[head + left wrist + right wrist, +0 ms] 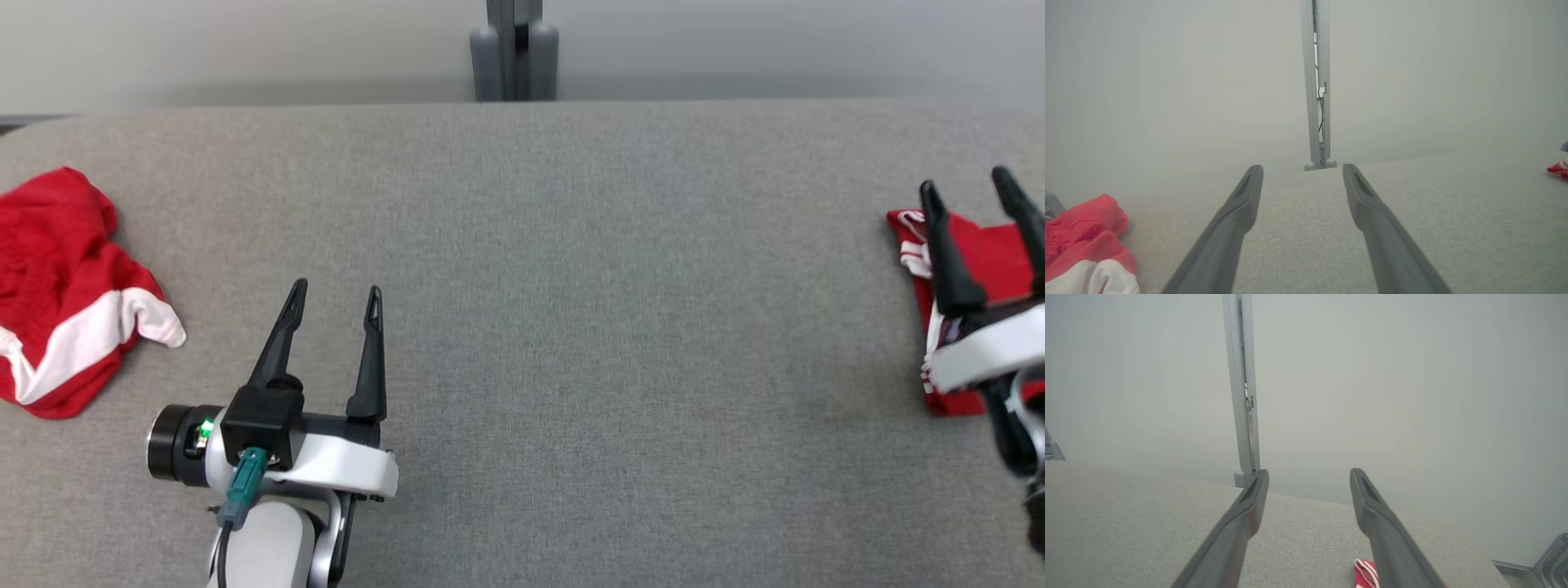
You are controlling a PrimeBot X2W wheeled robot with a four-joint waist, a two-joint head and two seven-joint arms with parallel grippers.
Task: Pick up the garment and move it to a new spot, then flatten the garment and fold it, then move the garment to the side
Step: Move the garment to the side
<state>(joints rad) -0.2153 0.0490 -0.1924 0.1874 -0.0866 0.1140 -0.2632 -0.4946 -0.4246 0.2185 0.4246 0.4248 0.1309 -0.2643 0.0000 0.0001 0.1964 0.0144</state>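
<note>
Showing jaws wide, left gripper (337,286) flanks crumpled garment (65,286), right gripper (963,179) overhangs folded garment (992,253).

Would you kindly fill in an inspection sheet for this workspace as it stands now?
Surface: grey fabric table, smooth.
Job's things: crumpled garment, red with a white band, at the left edge; folded garment, red, at the right edge.
Clutter: nothing seen.
Grippers: left gripper open, holding nothing, to the right of the crumpled garment; right gripper open, holding nothing, over the folded garment.
Cables: green plug with a dark cable at the left wrist.
Surroundings: pale wall; grey post behind the table's far edge.
</note>
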